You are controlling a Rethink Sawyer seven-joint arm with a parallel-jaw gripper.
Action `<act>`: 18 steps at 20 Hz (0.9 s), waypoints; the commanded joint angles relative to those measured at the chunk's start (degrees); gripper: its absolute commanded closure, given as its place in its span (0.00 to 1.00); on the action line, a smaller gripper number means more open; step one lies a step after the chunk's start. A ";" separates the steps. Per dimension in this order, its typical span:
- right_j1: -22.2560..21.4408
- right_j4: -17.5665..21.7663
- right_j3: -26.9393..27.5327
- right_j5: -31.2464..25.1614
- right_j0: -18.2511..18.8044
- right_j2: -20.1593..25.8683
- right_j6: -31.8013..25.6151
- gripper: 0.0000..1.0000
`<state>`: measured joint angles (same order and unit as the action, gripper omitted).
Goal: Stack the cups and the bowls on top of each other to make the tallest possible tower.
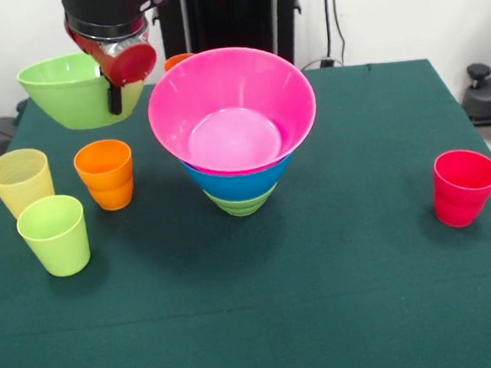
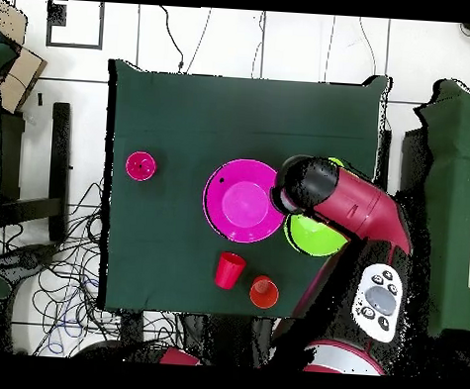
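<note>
Your gripper (image 1: pixel 116 99) hangs above the table (image 1: pixel 343 296) toward its left side in the front view, and a dark finger (image 1: pixel 115 101) runs down against the wall of the large light green bowl (image 1: pixel 71 92), which it pinches by the rim and holds clear of the cloth, slightly tilted. From overhead you see that bowl (image 2: pixel 314 235) partly hidden under the red arm (image 2: pixel 362 205).

Take the tower (image 1: pixel 234 133) as your landmark. It stands near the middle of the table: the large pink bowl (image 1: pixel 233 116) sits on top, the large blue bowl (image 1: pixel 239 185) is nested under it, and the small light green bowl (image 1: pixel 240 204) is at the bottom, touching the cloth. Overhead only the pink bowl (image 2: pixel 244 200) of it shows.

In the front view the held bowl is up and to the left of the tower, just beside the pink rim but apart from it. A sliver of an orange cup (image 1: pixel 177 61) peeks out behind the tower, between the held bowl and the pink rim. Left of the tower stands another orange cup (image 1: pixel 105 174); further left is the pale yellow cup (image 1: pixel 21 179), and just in front of that the lime green cup (image 1: pixel 55 234). All three stand upright, mouths up. Well to the right of the tower stands the red cup (image 1: pixel 463 187), upright and alone. Overhead you can also see a pinkish-red cup (image 2: pixel 229 270) near the tower on the robot's side.
</note>
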<state>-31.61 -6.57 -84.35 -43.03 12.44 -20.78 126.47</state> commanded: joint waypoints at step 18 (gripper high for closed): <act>1.93 -2.68 9.36 -10.59 -2.16 0.75 9.99 1.00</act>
<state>-31.44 -8.38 -79.04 -47.88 11.26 -22.50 126.47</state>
